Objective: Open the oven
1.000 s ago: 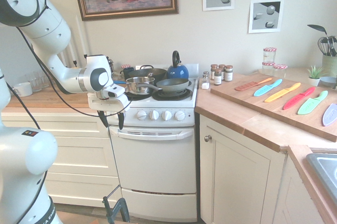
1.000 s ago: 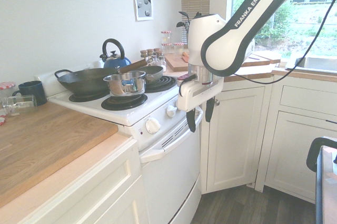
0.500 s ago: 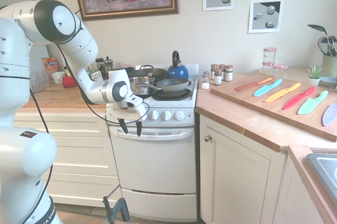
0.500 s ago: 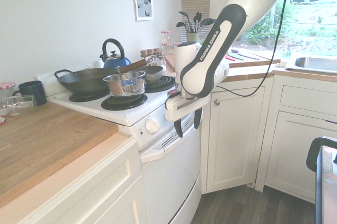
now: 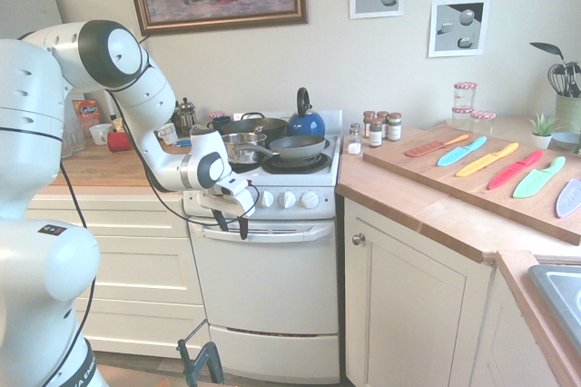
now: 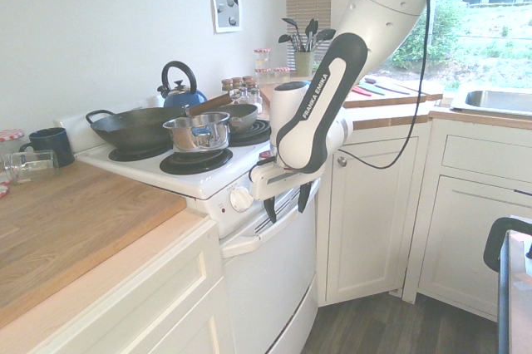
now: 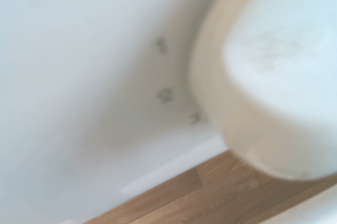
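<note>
The white oven stands between cream cabinets, its drop-down door shut and upright. Its vented bar handle runs below a row of white knobs. My gripper hangs open right in front of the handle's left end, dark fingers pointing down and hiding the leftmost knob. From the other side, the gripper sits just in front of the handle, beside a knob; whether it touches the handle I cannot tell. The wrist view is blurred: a round white knob close up against a white panel.
Pans and a blue kettle sit on the white hob. A cream cupboard door with a round knob is right of the oven, cream drawers left of it. Spice jars and a board with coloured knives lie on the counter.
The arm has swung in toward the oven. The gripper moved from beside the cooker's left edge to right in front of the handle's left end, and stayed open.
</note>
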`<state>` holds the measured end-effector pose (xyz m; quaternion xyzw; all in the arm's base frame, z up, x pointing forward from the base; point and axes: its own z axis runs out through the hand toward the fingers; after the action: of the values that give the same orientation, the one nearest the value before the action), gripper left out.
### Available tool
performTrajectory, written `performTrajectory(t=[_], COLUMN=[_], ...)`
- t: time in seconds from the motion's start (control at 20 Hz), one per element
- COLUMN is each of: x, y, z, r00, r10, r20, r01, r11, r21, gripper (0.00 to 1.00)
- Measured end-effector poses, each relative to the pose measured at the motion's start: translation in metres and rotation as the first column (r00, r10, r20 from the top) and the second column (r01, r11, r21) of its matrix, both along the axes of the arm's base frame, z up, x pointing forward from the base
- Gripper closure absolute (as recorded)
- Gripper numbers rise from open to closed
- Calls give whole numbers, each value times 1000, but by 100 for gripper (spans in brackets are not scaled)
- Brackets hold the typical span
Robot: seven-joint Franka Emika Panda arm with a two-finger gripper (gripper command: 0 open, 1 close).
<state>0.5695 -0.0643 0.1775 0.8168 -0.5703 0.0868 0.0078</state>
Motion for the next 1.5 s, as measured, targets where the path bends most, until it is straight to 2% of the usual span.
performTrajectory(t=[0.8, 0.95, 1.15, 1.5], x=[-14, -33, -80, -106], y=[-45, -64, -88, -102], z=[-5, -18, -44, -53], r00=[1000, 998, 986, 982], r10=[-1, 15, 36, 59], r20=[-20, -63, -163, -180], r01=[0, -17, -40, -67], r11=[1000, 999, 999, 997], r21=[-31, -29, -25, -38], gripper=[0, 0, 0, 0])
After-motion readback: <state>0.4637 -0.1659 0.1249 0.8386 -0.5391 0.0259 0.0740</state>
